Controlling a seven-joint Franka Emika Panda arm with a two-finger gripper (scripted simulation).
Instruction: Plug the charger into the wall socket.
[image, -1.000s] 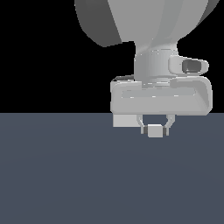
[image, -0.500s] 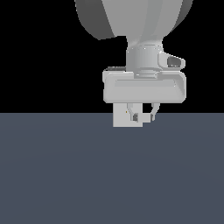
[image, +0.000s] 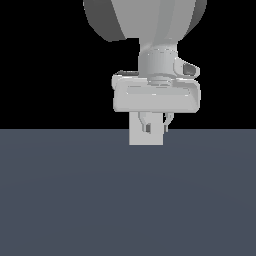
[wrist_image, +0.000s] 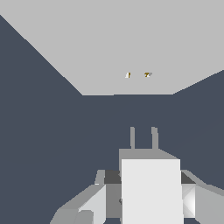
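Charger (wrist_image: 151, 192) right here, pinched between my jaws, prongs (wrist_image: 143, 138) pointing forward. It looks small, stiff and light; smooth flat sides could slip, so a squeeze across the body, well back from the prongs, seems the hold to keep. Below it, dark table (wrist_image: 52, 144). Farther ahead stands the wall socket (wrist_image: 87, 48), upright, its two small slots (wrist_image: 138, 75) slightly off line with my prongs, gap yet to close.
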